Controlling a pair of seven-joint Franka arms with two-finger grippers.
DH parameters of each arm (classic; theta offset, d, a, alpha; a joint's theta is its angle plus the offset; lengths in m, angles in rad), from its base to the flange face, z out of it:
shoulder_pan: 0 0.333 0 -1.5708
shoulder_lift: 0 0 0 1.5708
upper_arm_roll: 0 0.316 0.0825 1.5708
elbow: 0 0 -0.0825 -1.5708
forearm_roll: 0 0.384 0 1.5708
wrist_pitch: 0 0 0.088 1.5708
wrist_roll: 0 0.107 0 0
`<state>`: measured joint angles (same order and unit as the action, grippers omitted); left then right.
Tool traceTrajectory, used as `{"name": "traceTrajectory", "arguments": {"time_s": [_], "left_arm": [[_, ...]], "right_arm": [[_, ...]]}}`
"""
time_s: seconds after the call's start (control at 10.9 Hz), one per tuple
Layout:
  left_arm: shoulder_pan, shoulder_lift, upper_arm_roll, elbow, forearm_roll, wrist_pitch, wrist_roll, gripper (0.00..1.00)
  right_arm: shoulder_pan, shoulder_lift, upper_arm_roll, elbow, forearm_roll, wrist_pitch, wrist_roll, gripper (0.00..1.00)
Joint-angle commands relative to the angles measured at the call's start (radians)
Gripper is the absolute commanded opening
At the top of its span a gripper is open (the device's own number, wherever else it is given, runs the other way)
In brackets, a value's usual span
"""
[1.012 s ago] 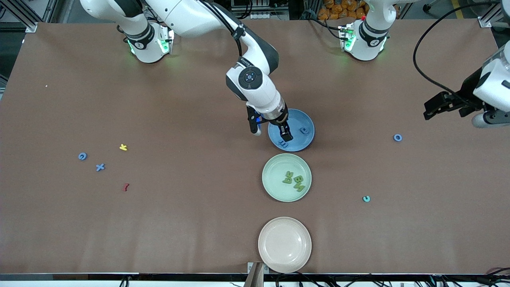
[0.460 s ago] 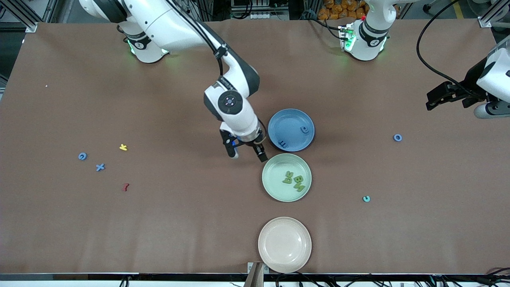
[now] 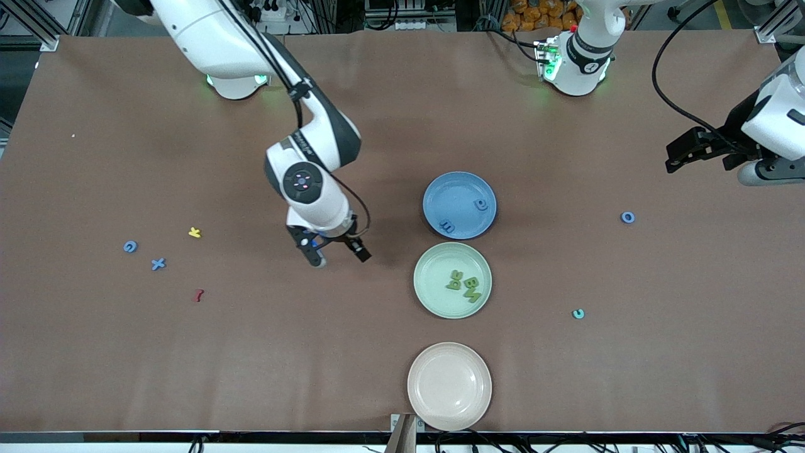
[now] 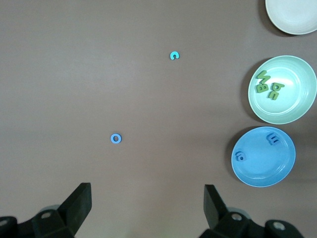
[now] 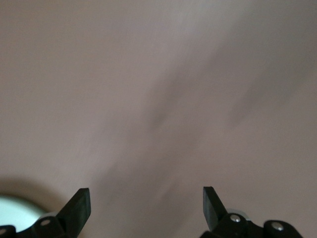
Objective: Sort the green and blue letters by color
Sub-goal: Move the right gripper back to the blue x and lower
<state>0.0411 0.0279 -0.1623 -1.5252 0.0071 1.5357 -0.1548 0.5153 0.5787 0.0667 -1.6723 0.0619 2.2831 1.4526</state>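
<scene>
since a second ago the right tool, wide and empty, has left the round blue plate; two blue foam letters lie there, more remain on the brown bench. left tool waits, wide.

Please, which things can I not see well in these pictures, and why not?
- Right wrist view: motion blur; only bare table and a plate's edge show past the open right claw.
- Dark red letter, front view: too small to read its shape.
- Green letters in the green plate: they lie close together, so their count is uncertain.
- Left claw, front view: only its side shows; the arm is cut by the frame edge.
</scene>
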Motion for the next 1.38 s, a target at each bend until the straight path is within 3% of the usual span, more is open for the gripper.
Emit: {"name": "traceTrajectory", "arguments": {"time_s": [0.0, 0.37, 0.64, 0.83, 1.01, 1.29], "left_arm": [[-0.061, -0.006, 0.032, 0.005, -0.021, -0.006, 0.017, 1.0], [-0.082, -0.008, 0.038, 0.005, -0.019, -0.006, 0.012, 1.0], [-0.076, -0.005, 0.041, 0.005, -0.022, -0.006, 0.006, 1.0], [-0.072, -0.003, 0.043, 0.005, -0.022, -0.006, 0.015, 1.0], [-0.072, -0.002, 0.043, 0.005, -0.022, -0.005, 0.017, 1.0], [-0.07, -0.002, 0.044, 0.005, -0.021, -0.005, 0.018, 1.0]], "right_arm": [[-0.101, -0.063, 0.015, -0.102, -0.127, -0.017, -0.131, 1.0], [-0.314, -0.085, 0.019, -0.11, -0.146, -0.137, -0.56, 1.0], [-0.383, -0.099, 0.018, -0.128, -0.178, -0.143, -0.685, 1.0], [-0.444, -0.123, 0.019, -0.191, -0.27, -0.104, -0.759, 1.0], [-0.51, -0.154, 0.018, -0.285, -0.287, 0.002, -0.88, 1.0], [-0.659, -0.16, 0.019, -0.307, -0.295, 0.051, -1.218, 1.0]]}}
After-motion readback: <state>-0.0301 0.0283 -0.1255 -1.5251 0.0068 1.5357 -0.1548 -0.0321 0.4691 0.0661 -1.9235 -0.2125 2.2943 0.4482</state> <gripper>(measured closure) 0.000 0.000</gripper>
